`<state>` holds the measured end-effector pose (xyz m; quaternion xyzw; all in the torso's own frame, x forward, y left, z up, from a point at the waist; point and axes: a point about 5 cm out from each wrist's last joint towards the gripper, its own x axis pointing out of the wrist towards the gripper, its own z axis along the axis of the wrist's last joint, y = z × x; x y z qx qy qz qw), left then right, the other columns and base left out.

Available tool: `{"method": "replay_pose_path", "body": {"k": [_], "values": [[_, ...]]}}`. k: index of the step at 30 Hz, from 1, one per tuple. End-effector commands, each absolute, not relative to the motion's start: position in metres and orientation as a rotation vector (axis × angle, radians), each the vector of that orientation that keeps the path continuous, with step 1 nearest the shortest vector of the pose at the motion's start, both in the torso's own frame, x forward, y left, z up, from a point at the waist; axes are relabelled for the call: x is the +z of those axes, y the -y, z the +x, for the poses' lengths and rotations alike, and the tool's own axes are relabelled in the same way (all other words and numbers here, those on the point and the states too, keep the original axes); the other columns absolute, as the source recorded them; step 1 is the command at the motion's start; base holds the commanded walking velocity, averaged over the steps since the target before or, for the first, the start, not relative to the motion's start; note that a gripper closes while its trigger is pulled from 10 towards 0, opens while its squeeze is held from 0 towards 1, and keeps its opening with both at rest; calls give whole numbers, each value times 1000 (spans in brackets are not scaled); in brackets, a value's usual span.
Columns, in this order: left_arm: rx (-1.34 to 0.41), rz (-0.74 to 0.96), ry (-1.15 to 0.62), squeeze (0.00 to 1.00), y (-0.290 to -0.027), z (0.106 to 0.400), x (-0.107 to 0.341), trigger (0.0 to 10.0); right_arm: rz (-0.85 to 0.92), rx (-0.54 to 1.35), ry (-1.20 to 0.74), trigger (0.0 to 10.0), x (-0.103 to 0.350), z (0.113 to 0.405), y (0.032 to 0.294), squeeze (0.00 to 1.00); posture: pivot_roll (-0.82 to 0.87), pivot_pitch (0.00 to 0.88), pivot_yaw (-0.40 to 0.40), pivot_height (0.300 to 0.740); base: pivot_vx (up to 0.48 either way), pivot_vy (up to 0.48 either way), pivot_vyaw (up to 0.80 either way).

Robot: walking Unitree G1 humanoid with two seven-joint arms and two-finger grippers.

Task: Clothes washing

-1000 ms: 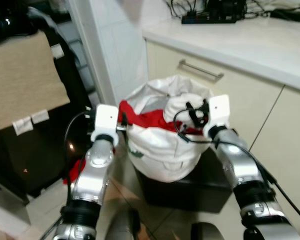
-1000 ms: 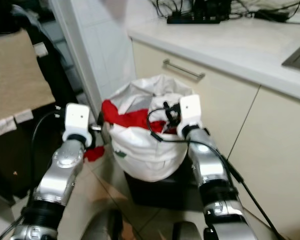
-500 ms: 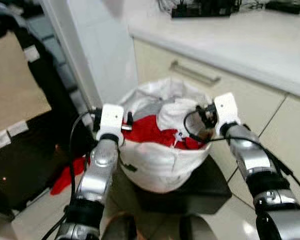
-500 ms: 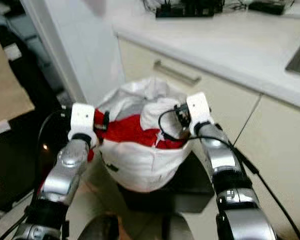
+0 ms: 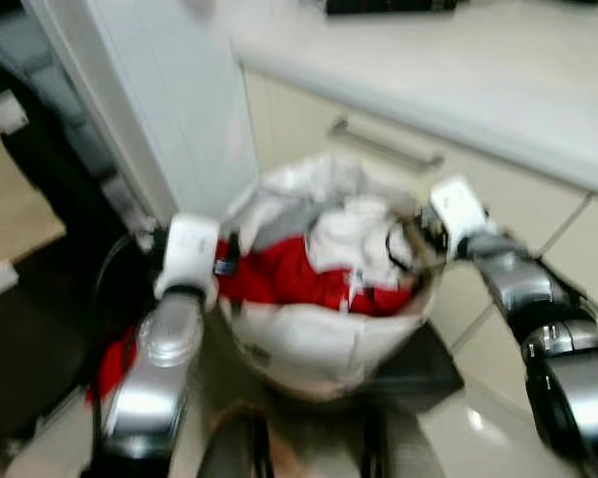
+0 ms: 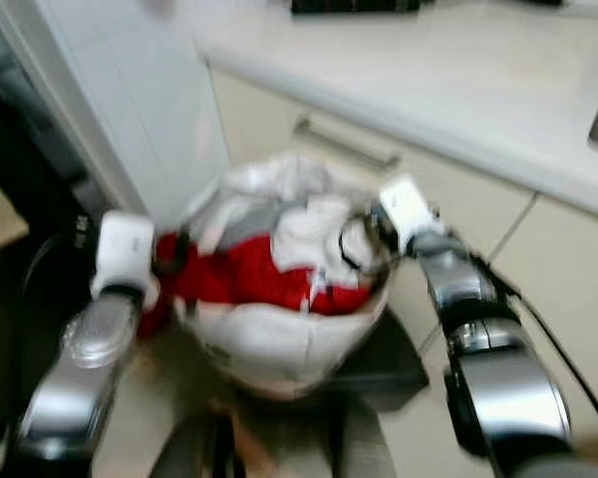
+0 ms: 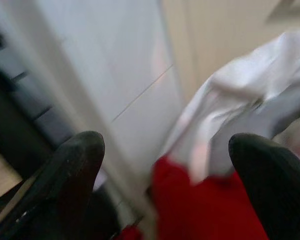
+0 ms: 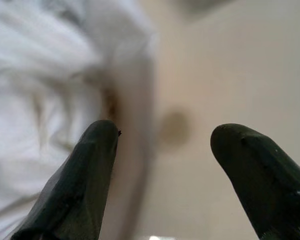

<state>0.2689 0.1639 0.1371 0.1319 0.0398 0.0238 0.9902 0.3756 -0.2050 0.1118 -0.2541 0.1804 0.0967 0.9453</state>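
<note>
Black, dim shapes stand at the far left beside a pale tiled wall edge [image 5: 169,110], all of it smeared by blur. Next comes the left arm, its white wrist block close against the left side of the soft white fabric laundry bag [image 5: 309,344]. The left end effector [image 7: 167,165] has its two black fingers [image 7: 72,165] spread wide apart, closed on nothing, with the bag's white rim and red cloth lying between them in the wrist view.

That bag sits in the middle, on a low dark box [image 5: 419,363] on the tiled floor, just in front of the cream cupboard drawer with its long metal handle [image 5: 384,146]. Its mouth gapes open and its sides bulge. Inside, a crumpled red garment [image 5: 294,279] fills the left and front, with a rumpled white garment [image 5: 354,234] heaped on top towards the right and a grey patch behind. More red cloth [image 5: 115,358] lies on the floor left of the bag, under the left arm.

On the right, the right end effector [image 8: 162,160] is at the bag's right rim, fingers [image 8: 82,175] also held wide apart, gripping nothing, white fabric to one side of them and cream cupboard beyond. Above runs the pale worktop [image 5: 458,80].
</note>
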Motion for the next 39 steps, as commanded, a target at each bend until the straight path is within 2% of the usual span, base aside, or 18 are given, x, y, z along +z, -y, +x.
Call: {"method": "replay_pose_path", "body": {"k": [1, 12, 18, 23, 24, 29, 37, 39], "values": [[67, 276, -84, 0, -170, 263, 144, 10000, -524, 231, -401, 10000, 105, 375, 197, 0, 20, 219, 71, 663, 0, 0, 0], [118, 302, -142, 0, -179, 224, 152, 10000, -610, 347, -328, 10000, 116, 382, 177, 0, 84, 284, 40, 663, 0, 0, 0], [137, 303, -124, 0, -178, 221, 157, 10000, -737, 311, -120, 10000, 148, 394, 165, 0, 81, 271, 23, 663, 0, 0, 0], [133, 287, -122, 0, -173, 224, 158, 10000, -677, 275, -24, 10000, 165, 398, 161, 0, 51, 250, 14, 663, 0, 0, 0], [120, 277, -124, 0, -169, 227, 155, 10000, -606, 254, -30, 10000, 163, 396, 163, 0, 30, 241, 10, 663, 0, 0, 0], [101, 258, -131, 0, -160, 233, 150, 10000, -562, 272, -39, 10000, 155, 390, 162, 0, -1, 226, 7, 663, 0, 0, 0], [89, 253, -133, 0, -157, 232, 149, 10000, -589, 293, -75, 10000, 148, 390, 168, 0, 8, 234, 11, 663, 0, 0, 0], [98, 273, -138, 0, -162, 223, 152, 10000, -615, 279, -112, 10000, 144, 391, 172, 0, 53, 277, 12, 663, 0, 0, 0]]}}
